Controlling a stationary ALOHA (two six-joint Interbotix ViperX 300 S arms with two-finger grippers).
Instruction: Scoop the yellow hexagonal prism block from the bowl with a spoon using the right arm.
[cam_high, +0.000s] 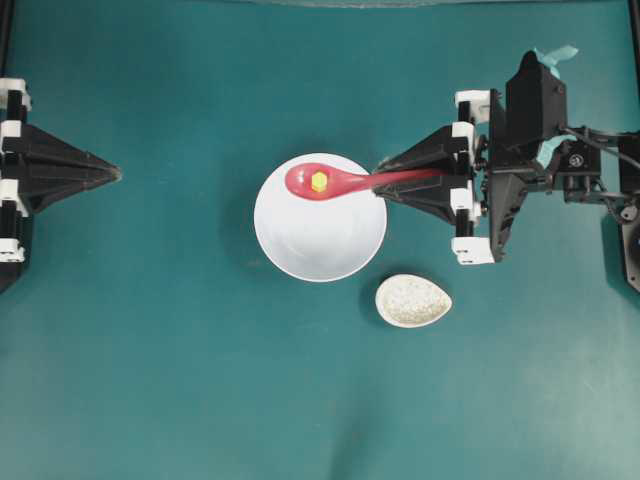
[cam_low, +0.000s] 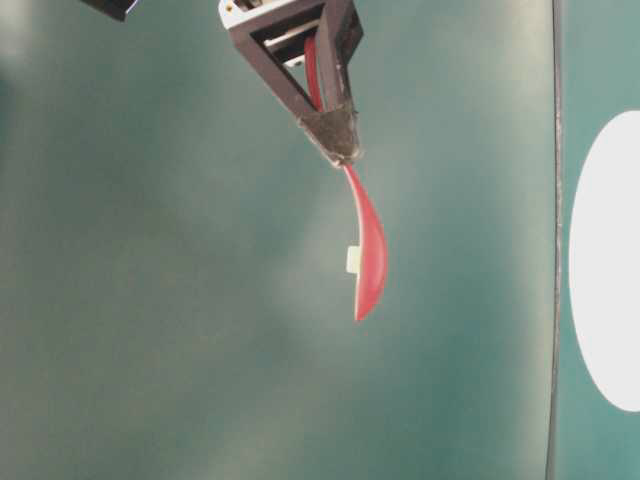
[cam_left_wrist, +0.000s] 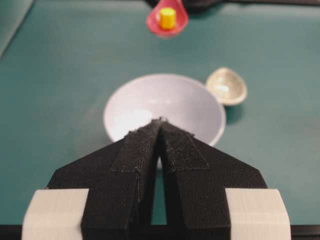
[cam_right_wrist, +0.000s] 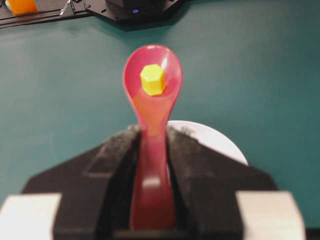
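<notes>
The right tool (cam_high: 385, 183) is clamping the spoon (cam_high: 330, 182) by its handle, keeping the scoop level above the bowl (cam_high: 320, 235) so the yellow hexagonal prism block (cam_high: 319, 182) is staying seated.

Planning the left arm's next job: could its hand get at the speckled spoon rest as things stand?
Probably yes: the left hand is shut and holds nothing, and bare table lies below the bowl towards the spoon rest.

Yellow block (cam_high: 319, 182) sits in scoop of red spoon (cam_high: 340, 182), lifted above white bowl (cam_high: 320, 235); bowl upright mid-table. Right gripper (cam_high: 385, 181) clamps spoon handle, spoon near level.
</notes>
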